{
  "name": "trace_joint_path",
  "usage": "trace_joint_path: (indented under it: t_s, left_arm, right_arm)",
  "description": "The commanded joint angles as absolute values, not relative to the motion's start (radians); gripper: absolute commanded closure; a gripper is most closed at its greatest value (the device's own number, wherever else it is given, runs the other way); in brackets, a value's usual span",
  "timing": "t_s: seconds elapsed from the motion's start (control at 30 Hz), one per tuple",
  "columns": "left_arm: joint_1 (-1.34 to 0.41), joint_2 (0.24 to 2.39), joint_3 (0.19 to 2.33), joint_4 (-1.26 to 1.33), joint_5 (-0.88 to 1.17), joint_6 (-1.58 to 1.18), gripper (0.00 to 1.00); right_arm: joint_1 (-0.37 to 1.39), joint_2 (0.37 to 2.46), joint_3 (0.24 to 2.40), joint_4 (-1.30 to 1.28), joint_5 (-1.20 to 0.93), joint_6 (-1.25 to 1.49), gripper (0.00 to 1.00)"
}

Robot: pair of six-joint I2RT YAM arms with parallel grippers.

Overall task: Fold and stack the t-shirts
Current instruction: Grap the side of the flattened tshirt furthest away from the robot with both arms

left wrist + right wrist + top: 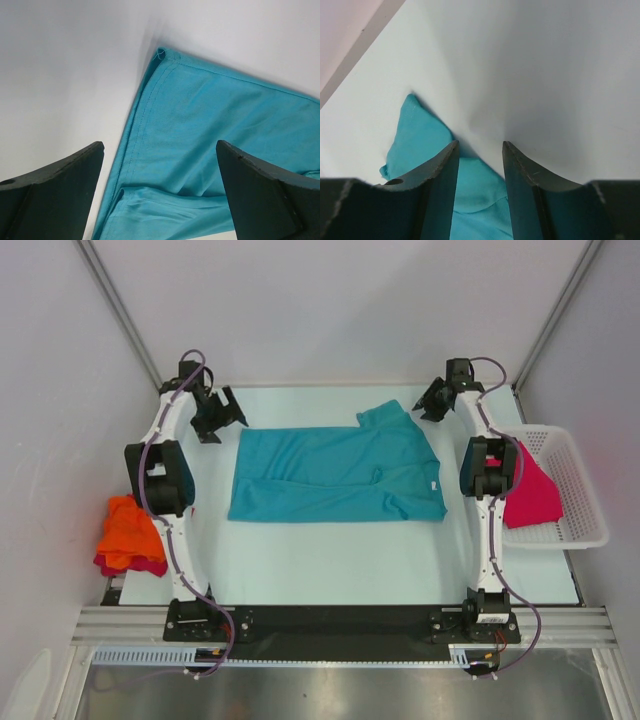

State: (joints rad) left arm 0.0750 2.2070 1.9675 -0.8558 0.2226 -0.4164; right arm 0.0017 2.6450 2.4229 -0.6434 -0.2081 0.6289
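A teal t-shirt (335, 475) lies flat in the middle of the table, partly folded, one sleeve sticking out toward the back right. My left gripper (222, 418) hangs open over the shirt's back-left corner. In the left wrist view its gripper (160, 147) stands wide apart above the hemmed corner of the teal shirt (200, 130), holding nothing. My right gripper (432, 402) hovers just to the right of the sleeve. In the right wrist view that gripper (480, 144) is partly open, with the teal sleeve (415, 135) below it and nothing pinched.
An orange t-shirt (128, 530) lies on a dark red one (145, 567) at the table's left edge. A magenta-pink t-shirt (532, 492) lies in the white lattice basket (580, 495) at the right edge. Grey walls close in the back and sides.
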Motion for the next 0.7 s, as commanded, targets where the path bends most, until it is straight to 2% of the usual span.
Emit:
trace_joint_path:
  t_s: [0.0, 0.4, 0.67]
  left_arm:
    - [0.064, 2.221, 2.002, -0.854, 0.213, -0.388, 0.01]
    - [0.060, 2.243, 2.003, -0.836, 0.189, -0.394, 0.01]
    - [0.048, 2.345, 2.080, -0.828, 0.225, -0.462, 0.01]
  right_arm:
    - [0.008, 2.686, 2.488, -0.631, -0.218, 0.638, 0.54]
    - [0.058, 2.758, 2.487, -0.558, -0.316, 0.696, 0.55]
    - [0.104, 2.761, 2.457, -0.542, -0.345, 0.699, 0.56]
